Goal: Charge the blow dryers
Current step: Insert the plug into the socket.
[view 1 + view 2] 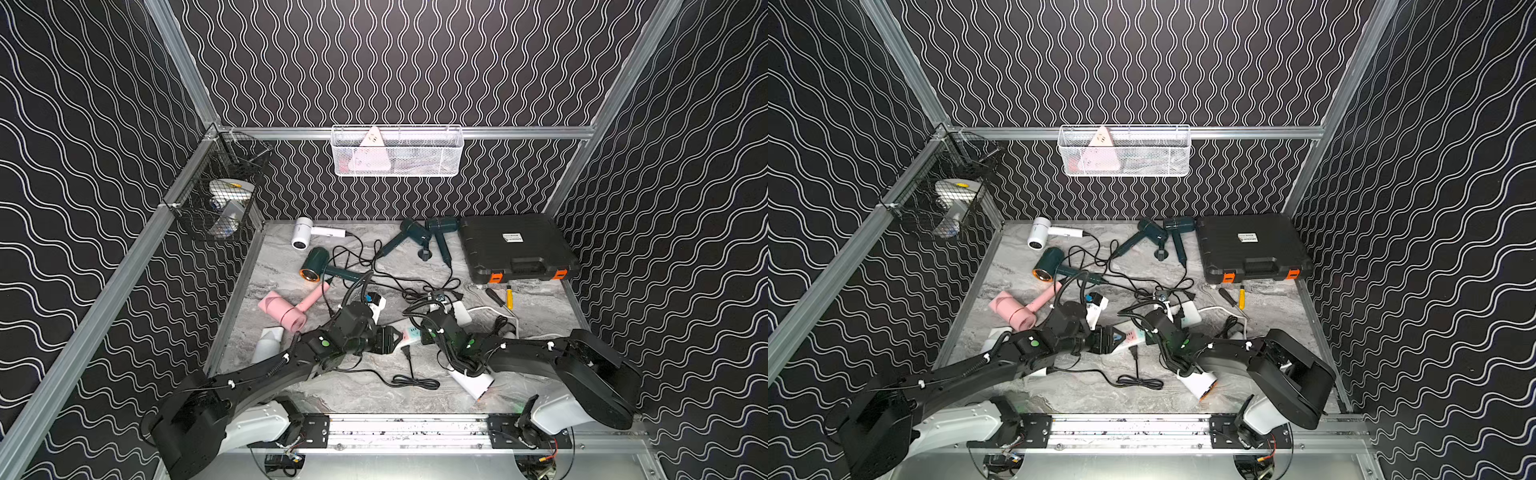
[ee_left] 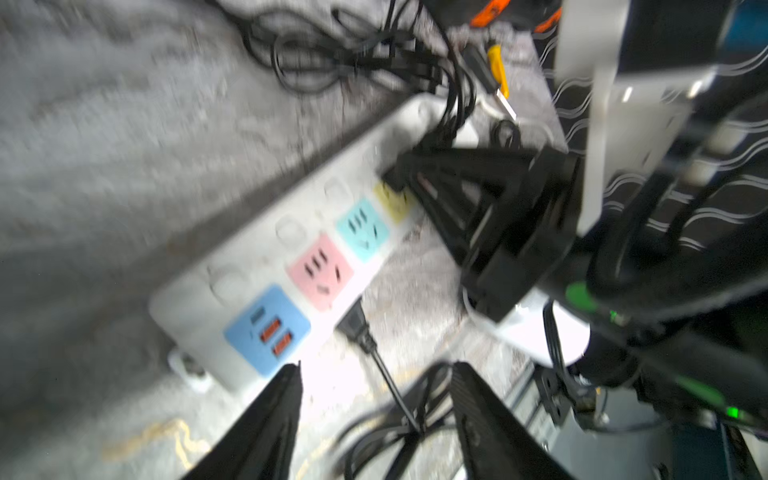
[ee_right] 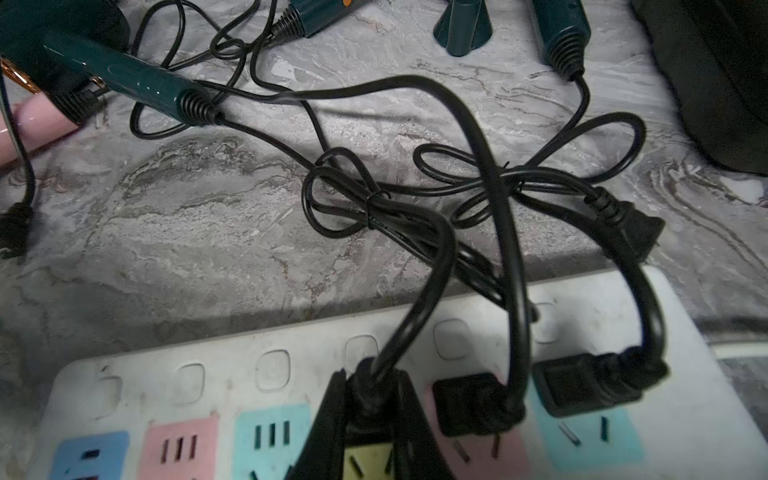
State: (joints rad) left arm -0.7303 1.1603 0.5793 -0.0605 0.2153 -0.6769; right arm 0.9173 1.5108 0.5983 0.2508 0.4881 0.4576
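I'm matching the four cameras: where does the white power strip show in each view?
In a top view: power strip mid-table, between the arms' tips.
In a top view: same spot.
Left wrist: slanting across the picture's centre.
Right wrist: along the picture's lower edge.
Shared landmark: the right hand pinching a plug on it.

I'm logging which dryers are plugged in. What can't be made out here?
Right wrist view: held black plug prongs over the yellow socket, hidden by the right claw.
Both top views: most of the white power strip with coloured sockets, under both arms.
Left wrist view: loose black plug beside the strip, motion-blurred.
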